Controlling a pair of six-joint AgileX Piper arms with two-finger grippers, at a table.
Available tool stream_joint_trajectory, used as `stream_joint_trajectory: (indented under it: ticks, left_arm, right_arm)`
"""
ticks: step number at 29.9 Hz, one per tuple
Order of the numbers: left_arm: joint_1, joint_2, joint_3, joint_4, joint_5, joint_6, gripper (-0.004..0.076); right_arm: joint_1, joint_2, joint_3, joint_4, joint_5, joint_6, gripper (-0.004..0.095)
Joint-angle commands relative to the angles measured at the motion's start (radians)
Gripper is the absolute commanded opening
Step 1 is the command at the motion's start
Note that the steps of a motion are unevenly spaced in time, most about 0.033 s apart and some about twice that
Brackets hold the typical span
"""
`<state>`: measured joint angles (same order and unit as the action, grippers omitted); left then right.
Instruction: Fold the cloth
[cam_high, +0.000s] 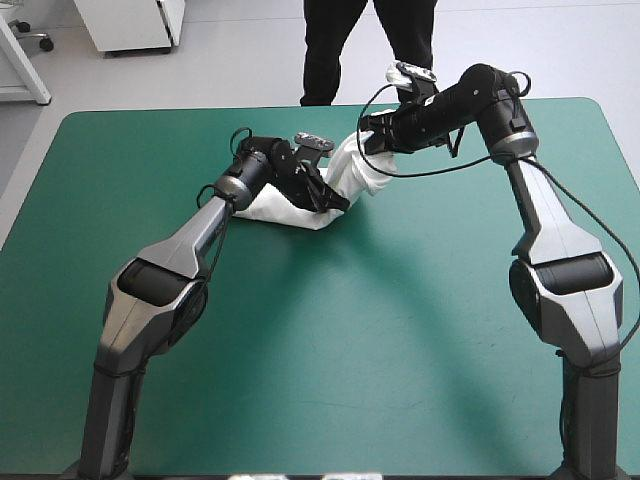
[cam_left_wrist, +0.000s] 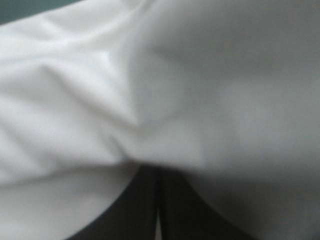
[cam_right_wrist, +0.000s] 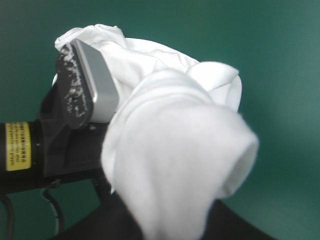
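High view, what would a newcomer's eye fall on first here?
The white T-shirt is bunched into a rope between the two arms, beyond the middle of the teal-green table. The left jaws and the right jaws are shut on it: the right end is held up, the left end rests on the table.

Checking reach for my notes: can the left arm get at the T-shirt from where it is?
Likely yes: the left gripper sits on the T-shirt, fingers shut on a fold, nothing in the way. The right gripper holds another part raised beside it.
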<state>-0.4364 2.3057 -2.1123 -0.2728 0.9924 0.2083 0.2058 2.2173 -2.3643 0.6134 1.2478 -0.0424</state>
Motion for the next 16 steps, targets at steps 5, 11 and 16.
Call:
stream_joint_trajectory:
  ticks: [5,11,16]
  left_arm:
    - [0.087,-0.277,-0.029,0.007,0.208,0.034,-0.0009]
    - [0.145,-0.453,0.022,0.003,0.293,0.035,-0.0009]
    - [0.171,-0.665,0.221,0.017,0.296,0.051,-0.0009]
  right_arm:
    - [-0.007,-0.076,-0.043,0.02,-0.002,-0.007,-0.0007]
    - [0.017,-0.076,-0.043,0.016,-0.002,-0.014,-0.0007]
    - [0.068,-0.076,-0.043,-0.034,-0.018,-0.023,-0.0007]
